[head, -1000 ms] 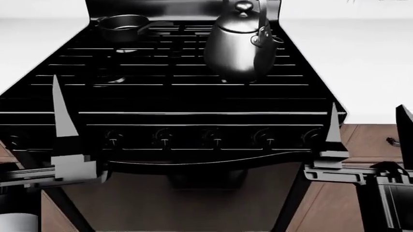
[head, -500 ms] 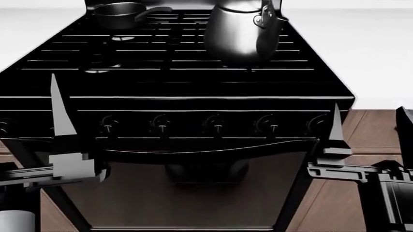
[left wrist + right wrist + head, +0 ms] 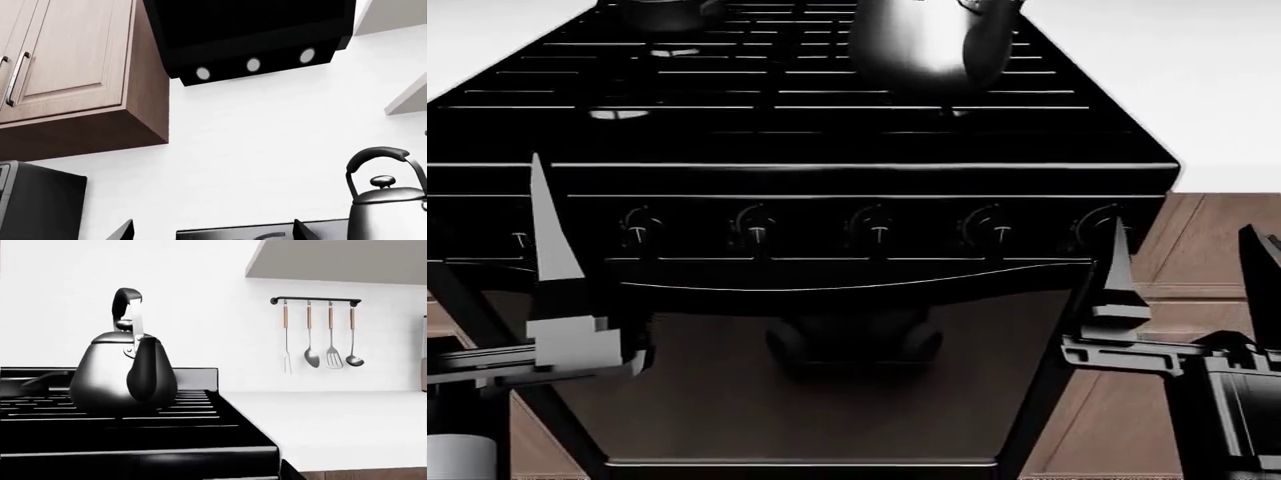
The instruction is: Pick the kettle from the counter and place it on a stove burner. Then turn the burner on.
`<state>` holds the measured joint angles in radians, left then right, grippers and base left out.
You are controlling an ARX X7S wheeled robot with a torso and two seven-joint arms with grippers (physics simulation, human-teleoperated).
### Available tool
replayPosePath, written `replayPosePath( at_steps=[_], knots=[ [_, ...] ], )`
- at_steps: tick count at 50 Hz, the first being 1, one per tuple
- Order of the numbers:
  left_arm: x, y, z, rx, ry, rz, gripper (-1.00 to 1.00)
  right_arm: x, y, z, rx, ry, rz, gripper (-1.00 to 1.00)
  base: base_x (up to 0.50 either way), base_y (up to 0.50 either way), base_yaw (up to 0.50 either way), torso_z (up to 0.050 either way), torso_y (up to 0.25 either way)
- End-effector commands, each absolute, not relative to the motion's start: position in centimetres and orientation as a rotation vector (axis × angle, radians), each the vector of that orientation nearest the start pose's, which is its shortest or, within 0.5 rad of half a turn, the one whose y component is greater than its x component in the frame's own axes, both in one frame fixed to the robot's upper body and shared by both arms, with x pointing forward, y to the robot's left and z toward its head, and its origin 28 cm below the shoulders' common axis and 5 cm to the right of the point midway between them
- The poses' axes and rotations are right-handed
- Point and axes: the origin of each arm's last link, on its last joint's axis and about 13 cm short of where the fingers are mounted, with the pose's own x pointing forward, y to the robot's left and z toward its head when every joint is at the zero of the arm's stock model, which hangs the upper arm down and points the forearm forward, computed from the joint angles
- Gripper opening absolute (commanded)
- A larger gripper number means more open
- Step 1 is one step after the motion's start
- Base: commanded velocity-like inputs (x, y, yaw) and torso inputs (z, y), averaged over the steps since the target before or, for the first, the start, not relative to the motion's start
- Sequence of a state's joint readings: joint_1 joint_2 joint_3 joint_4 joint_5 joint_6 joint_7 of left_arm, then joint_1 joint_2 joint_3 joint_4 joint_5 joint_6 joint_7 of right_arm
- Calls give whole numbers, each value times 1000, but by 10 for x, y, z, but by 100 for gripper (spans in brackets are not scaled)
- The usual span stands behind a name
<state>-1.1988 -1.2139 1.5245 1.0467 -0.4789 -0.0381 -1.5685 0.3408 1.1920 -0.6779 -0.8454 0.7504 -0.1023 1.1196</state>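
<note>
Kettle (image 3: 932, 42): upright on the range's (image 3: 827, 180) front right grate, well apart from both grippers. Left gripper (image 3: 554, 300): low before the range front, only one finger clear; spread cannot be told. Right gripper (image 3: 1188, 290): fingers spread wide, holding nothing, near the knobs (image 3: 874, 228).

Head view: both arms held low and forward, one at each side of the frame. Left hand (image 3: 494, 255): one pale, tapered finger (image 3: 550, 225) points upward from a blocky grey base; its partner lies outside the frame. Right hand (image 3: 1188, 275): fingers spread wide apart, one pale and upright, the other dark at the frame edge. Neither hand holds anything.
</note>
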Motion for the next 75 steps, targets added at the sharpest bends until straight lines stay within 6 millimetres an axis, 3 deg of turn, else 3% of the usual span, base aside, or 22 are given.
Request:
replayPosePath(
  at_steps=[1, 19, 37, 75],
  knots=[
    [140, 220, 220, 130, -752, 152, 100, 159, -140, 192, -33, -343, -101, 100, 0, 0, 0, -50, 0],
    [142, 219, 217, 148, -755, 164, 100, 182, -153, 192, -68, -160, -116, 100, 0, 0, 0, -28, 0],
    [140, 218, 217, 146, -789, 146, 100, 213, -166, 193, -11, -96, -122, 100, 0, 0, 0, 0, 0],
    [142, 216, 215, 131, -780, 120, 100, 247, -182, 180, 76, -17, -86, 100, 0, 0, 0, 0, 0]
  ],
)
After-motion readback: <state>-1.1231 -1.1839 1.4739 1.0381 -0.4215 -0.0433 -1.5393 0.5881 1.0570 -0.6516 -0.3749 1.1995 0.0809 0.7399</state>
